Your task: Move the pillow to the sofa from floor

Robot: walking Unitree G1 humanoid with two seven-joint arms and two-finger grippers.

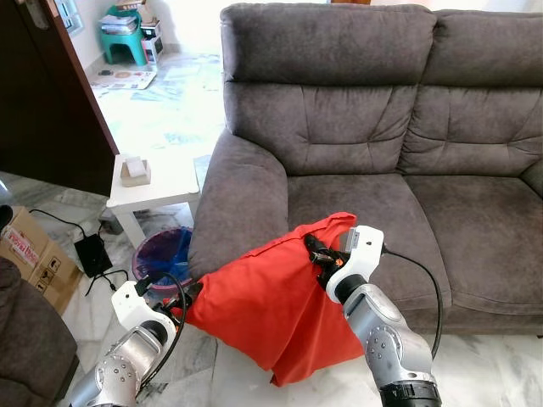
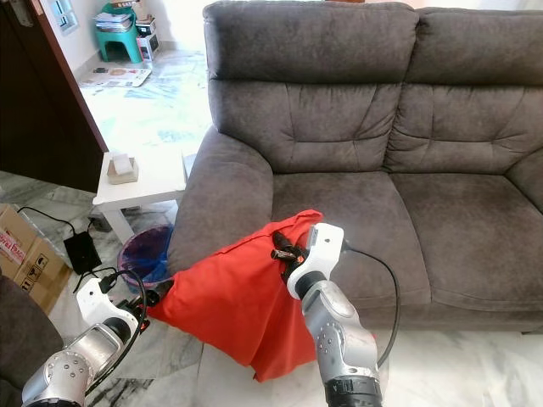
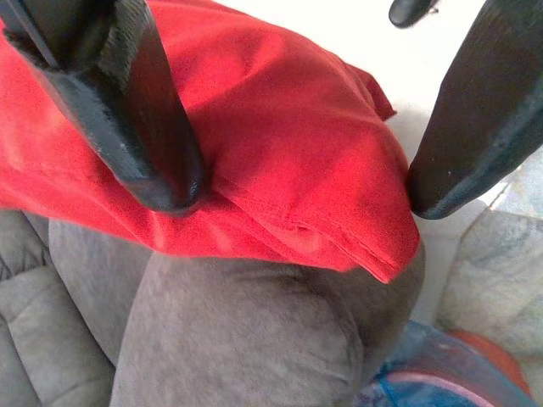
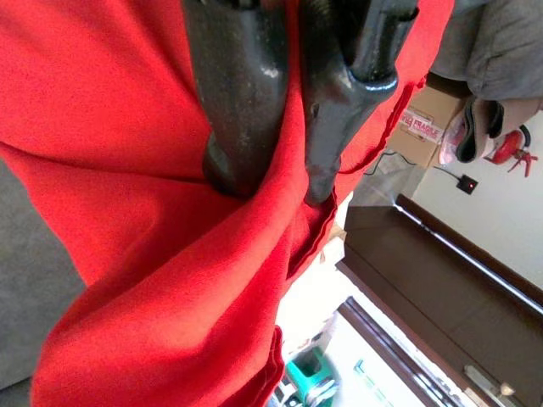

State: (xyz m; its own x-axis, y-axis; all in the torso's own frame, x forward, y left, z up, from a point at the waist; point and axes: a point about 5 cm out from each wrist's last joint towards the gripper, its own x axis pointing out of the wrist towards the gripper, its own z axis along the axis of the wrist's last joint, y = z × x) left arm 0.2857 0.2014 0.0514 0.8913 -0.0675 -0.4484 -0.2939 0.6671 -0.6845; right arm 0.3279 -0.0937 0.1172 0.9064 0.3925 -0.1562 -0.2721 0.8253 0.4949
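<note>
While I look down through the head camera, I see the red pillow (image 1: 271, 309) hanging at about 6 o'clock in my view, held up between my two arms. Its top leans on the front of the gray sofa (image 1: 382, 144), by the armrest and the front edge of the left seat. Its bottom corner hangs down over the pale floor (image 1: 475, 373).

My right gripper (image 4: 276, 182) is at the top corner of the pillow, near the middle of my view. Its two black fingers (image 4: 237, 102) are pressed close together, with a fold of the red cloth pinched between them. A black cable (image 1: 428, 284) loops from that wrist out toward 3 o'clock.

My left gripper (image 3: 297, 191) is at the pillow's other end, down at about 8 o'clock. Its fingers (image 3: 144, 136) are spread wide apart. One finger presses into the red cloth and makes a dent in it. The other finger sits at the far edge of that corner. I cannot tell if it touches the cloth. Under this corner I see the round gray armrest.

Off to 9 o'clock, beside the sofa, stands a small white table (image 1: 157, 186) with a little box (image 1: 135, 171) on top. Just below the table is a blue bin (image 1: 165, 254). A cardboard box (image 1: 34, 259) sits at the far left edge, with a black charger (image 1: 92, 253) and cords next to it. Way up at 11 o'clock there is a green stool (image 1: 125, 38) on the bright floor.
</note>
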